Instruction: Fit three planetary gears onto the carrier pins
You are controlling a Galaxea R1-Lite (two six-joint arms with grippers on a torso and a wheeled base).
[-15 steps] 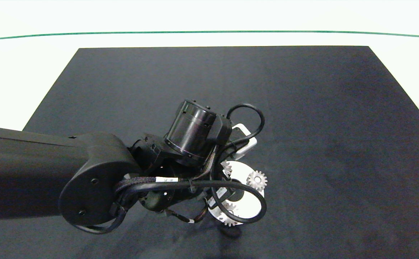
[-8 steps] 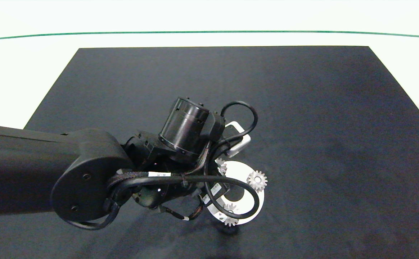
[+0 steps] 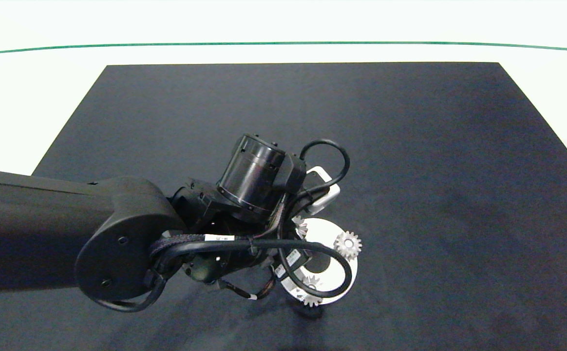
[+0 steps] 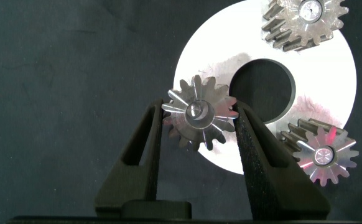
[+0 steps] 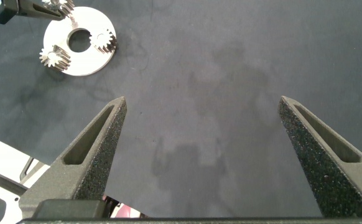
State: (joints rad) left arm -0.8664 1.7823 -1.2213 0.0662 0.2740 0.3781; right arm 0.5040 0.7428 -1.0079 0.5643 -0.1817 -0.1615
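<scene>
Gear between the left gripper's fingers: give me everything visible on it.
The gear is small, silver, shiny metal, with pointed teeth around a hub whose centre shows a pale pin end. It lies flat over the edge of the white disc, beside the disc's central hole. The left gripper has a dark finger at each side of it, at the teeth. Two like gears sit elsewhere on the disc.

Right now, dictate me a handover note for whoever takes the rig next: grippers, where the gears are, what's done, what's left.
Left gripper: over the far-left edge of the white disc, fingers against the third gear, which sits over its pin.
Right gripper: open, empty, parked above bare black mat, away from the disc.
Done: two gears seated on carrier pins, one at the disc's right side, one at its near side.
Left: confirm the third gear is fully down on its pin, release it, withdraw the left arm.
</scene>
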